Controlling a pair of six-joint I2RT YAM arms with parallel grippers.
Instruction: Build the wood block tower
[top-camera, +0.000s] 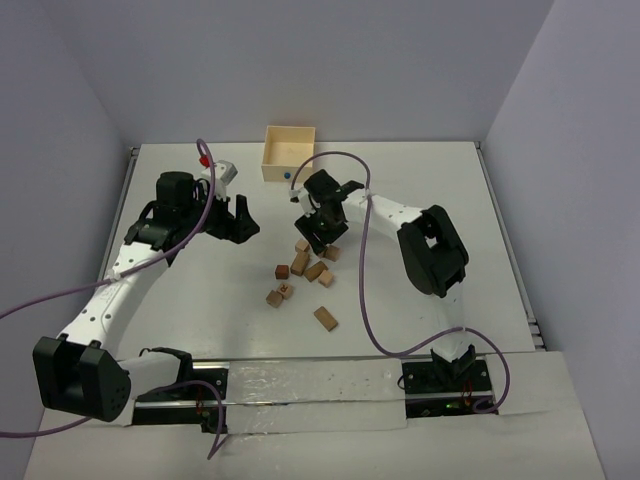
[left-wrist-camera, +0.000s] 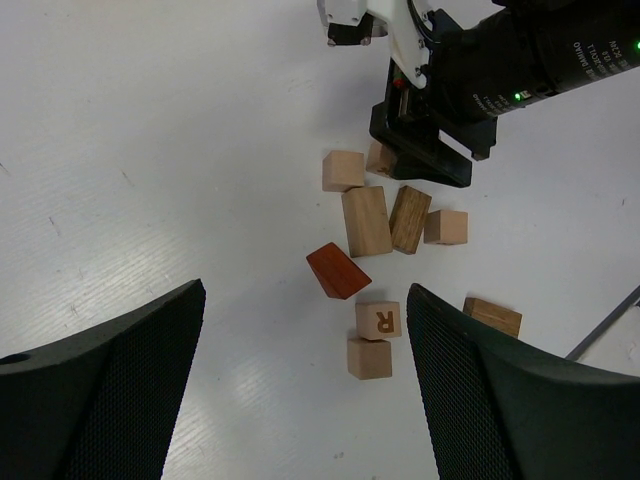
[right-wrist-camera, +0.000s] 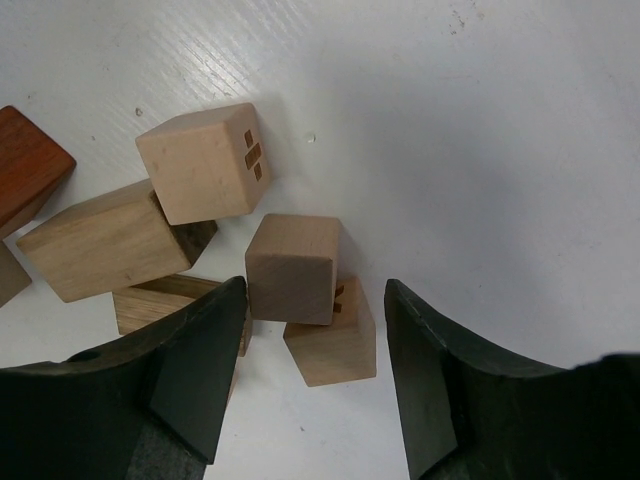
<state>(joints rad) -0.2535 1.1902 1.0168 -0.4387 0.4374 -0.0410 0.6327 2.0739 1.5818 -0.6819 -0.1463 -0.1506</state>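
Grey walls close round a white tabletop (top-camera: 440, 200), with a pale square wooden box (top-camera: 289, 152) at upper centre. The small tan and reddish wood blocks (top-camera: 300, 263) lie scattered loose mid-frame. The black right gripper (top-camera: 320, 238) stands low over their upper edge. Its jaws are apart either side of a light tan cube (right-wrist-camera: 292, 268), with a gap at one finger. The black left gripper (top-camera: 240, 222) hangs centre left, spread wide and holding nothing.

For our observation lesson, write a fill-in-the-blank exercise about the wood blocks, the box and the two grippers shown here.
1. One of the wood blocks bears the letter ____.
2. The box has a ____ dot on its front wall.
3. The right gripper is down among the blocks; the left gripper holds ____.
Missing words: R; blue; nothing.
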